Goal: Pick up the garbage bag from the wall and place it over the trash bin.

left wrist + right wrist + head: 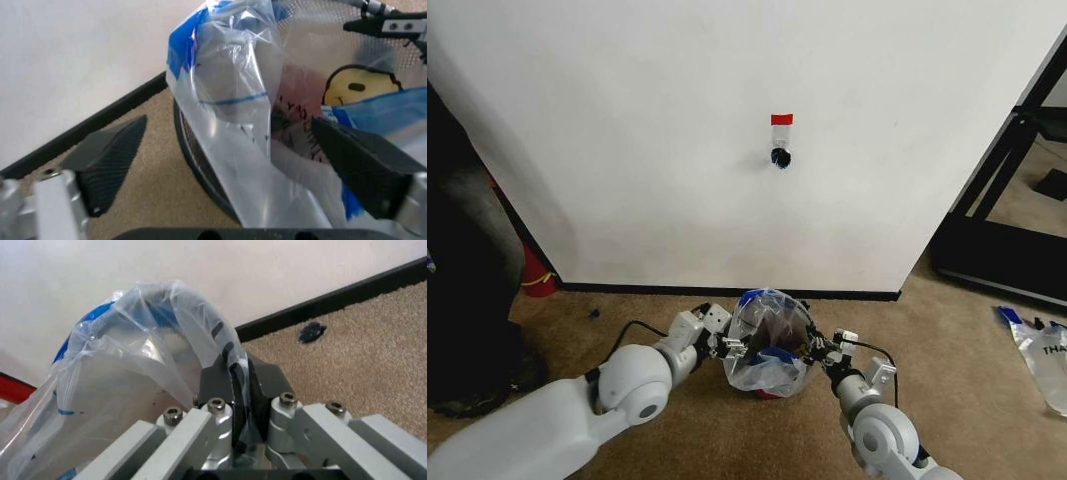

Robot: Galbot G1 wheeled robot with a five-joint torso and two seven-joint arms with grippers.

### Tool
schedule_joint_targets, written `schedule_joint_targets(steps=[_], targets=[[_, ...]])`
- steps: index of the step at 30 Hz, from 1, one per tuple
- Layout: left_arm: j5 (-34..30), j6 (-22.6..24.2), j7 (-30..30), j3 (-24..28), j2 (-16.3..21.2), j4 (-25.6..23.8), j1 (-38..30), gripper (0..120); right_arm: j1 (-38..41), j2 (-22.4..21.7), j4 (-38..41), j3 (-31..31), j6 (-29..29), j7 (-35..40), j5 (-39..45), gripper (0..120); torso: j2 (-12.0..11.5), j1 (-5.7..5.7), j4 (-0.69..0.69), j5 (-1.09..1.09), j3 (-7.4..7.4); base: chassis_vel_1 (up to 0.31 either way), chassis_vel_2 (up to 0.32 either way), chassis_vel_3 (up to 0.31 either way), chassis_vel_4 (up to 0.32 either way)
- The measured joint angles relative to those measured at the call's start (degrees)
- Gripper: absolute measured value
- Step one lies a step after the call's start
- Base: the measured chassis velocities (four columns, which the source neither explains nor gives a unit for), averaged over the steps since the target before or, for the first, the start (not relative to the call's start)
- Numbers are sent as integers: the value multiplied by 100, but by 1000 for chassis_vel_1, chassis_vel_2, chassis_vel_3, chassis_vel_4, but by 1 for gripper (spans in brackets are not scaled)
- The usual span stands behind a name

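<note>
The garbage bag [769,340] was found draped over the trash bin [768,390] on the carpet beside the wall [677,130]. The left end effector [230,165] was spread wide around bag and bin rim. The right end effector [240,382] was clenched on the bag's film.

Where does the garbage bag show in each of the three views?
Head view: garbage bag low centre, draped over the trash bin.
Left wrist view: bag centre, between open claw fingers.
Right wrist view: bag pinched in right claw.
Shared landmark: black baseboard.
</note>
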Motion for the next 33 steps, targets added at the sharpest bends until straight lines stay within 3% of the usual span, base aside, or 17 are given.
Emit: schedule_joint_targets(steps=[8, 14, 19, 22, 27, 33], targets=[[-38, 9, 2, 135, -95, 199, -166, 100, -13, 27, 13, 14, 0, 0, -9, 1, 0, 0, 0, 0, 0, 0, 0, 0, 0], [85, 8, 50, 179, -92, 352, -132, 92, -1, 58, 15, 11, 2, -1, -10, 1, 0, 0, 0, 0, -1, 0, 0, 0, 0], [142, -7, 58, 180, -81, 431, -140, 72, 6, 50, 14, 13, 4, -1, 12, 1, 0, 0, 0, 0, -1, 0, 0, 0, 0], [151, -13, 59, 180, -69, 432, -140, 67, 11, 44, 12, 16, 5, -1, 13, 1, 0, 0, 0, 0, -1, 0, 0, 0, 0], [174, -32, 60, 193, -63, 470, -124, 43, 18, 25, -17, 17, 14, -5, 15, 1, 0, 0, 0, 0, -1, 0, 0, 0, 0], [154, -37, 75, 210, -79, 509, -143, 23, 19, 20, 2, 16, 16, -9, 36, 1, 0, 0, 0, 0, -1, 0, 0, 0, 0]])
